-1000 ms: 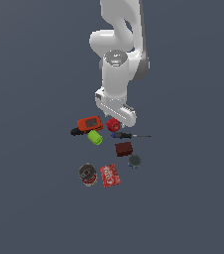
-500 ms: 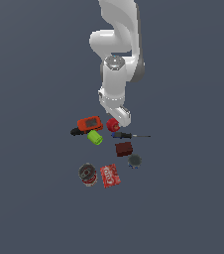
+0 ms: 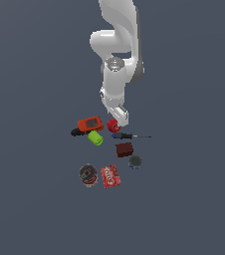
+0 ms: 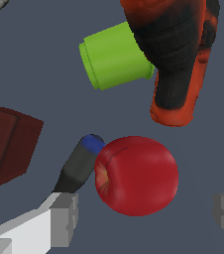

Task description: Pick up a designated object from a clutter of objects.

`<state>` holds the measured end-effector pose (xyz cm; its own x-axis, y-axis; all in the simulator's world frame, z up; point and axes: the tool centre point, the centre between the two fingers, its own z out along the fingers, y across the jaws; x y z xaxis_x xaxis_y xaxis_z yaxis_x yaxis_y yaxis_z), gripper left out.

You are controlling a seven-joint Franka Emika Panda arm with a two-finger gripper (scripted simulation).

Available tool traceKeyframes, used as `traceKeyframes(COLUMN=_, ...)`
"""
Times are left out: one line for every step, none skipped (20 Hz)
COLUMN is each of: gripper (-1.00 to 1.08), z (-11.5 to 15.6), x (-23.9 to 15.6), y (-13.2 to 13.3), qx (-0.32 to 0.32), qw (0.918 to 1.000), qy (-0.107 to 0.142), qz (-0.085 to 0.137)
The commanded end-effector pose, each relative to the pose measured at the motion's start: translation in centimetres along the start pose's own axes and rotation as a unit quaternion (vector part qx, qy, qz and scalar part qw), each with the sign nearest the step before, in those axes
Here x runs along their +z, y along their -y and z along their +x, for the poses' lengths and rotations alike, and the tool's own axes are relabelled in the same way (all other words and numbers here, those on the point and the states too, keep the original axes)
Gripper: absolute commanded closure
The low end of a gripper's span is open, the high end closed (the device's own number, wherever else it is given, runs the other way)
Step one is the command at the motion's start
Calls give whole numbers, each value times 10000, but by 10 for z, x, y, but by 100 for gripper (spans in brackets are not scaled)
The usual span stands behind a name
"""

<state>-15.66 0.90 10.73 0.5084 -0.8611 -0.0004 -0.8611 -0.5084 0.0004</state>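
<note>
The designated object is a glossy red apple-like ball (image 4: 136,176) with a stem dimple, lying on the grey floor within the clutter of objects. In the exterior view the ball (image 3: 112,125) sits just under my gripper (image 3: 118,119). The wrist view shows my gripper (image 4: 146,216) open, its two grey fingertips (image 4: 64,218) standing either side of the ball's near part without touching it. A screwdriver's dark handle (image 4: 77,166) with a blue end lies against the ball.
Around the ball lie a green cylinder (image 4: 115,55), an orange-red and black device (image 4: 176,54), a dark red box (image 4: 7,145), a red packet (image 3: 110,176), a round can (image 3: 87,175) and a dark disc (image 3: 135,161). The screwdriver (image 3: 129,135) points to the exterior view's right.
The arm has come down towards the clutter, bringing the gripper from above the ball to just over it. The objects have not moved.
</note>
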Motion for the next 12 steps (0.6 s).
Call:
traceKeyframes(gripper=-92, z=-1, x=1, y=-1, qx=34, qw=10000, qy=-2, qz=2)
traceKeyframes(gripper=-92, z=0, x=0, y=0, qx=14, qw=10000, qy=0, qz=0)
traceKeyframes(gripper=-92, z=0, x=1, y=-1, qx=14, qw=10000, qy=0, qz=0)
traceKeyframes(gripper=-92, z=0, x=1, y=-1, qx=14, qw=10000, qy=0, qz=0)
traceKeyframes(gripper=-92, z=0, x=2, y=-1, qx=14, qw=10000, qy=0, qz=0)
traceKeyframes(gripper=-92, z=-1, x=4, y=-1, qx=14, qw=10000, qy=0, qz=0)
traceKeyframes(gripper=-92, z=-1, x=5, y=-1, qx=14, qw=10000, qy=0, qz=0)
traceKeyframes(gripper=-92, z=-1, x=8, y=-1, qx=17, qw=10000, qy=1, qz=1)
traceKeyframes(gripper=-92, z=-1, x=10, y=-1, qx=17, qw=10000, qy=1, qz=1)
traceKeyframes(gripper=-92, z=-1, x=13, y=-1, qx=17, qw=10000, qy=1, qz=1)
traceKeyframes(gripper=-92, z=-1, x=17, y=-1, qx=20, qw=10000, qy=1, qz=2)
traceKeyframes(gripper=-92, z=-1, x=20, y=-1, qx=20, qw=10000, qy=1, qz=2)
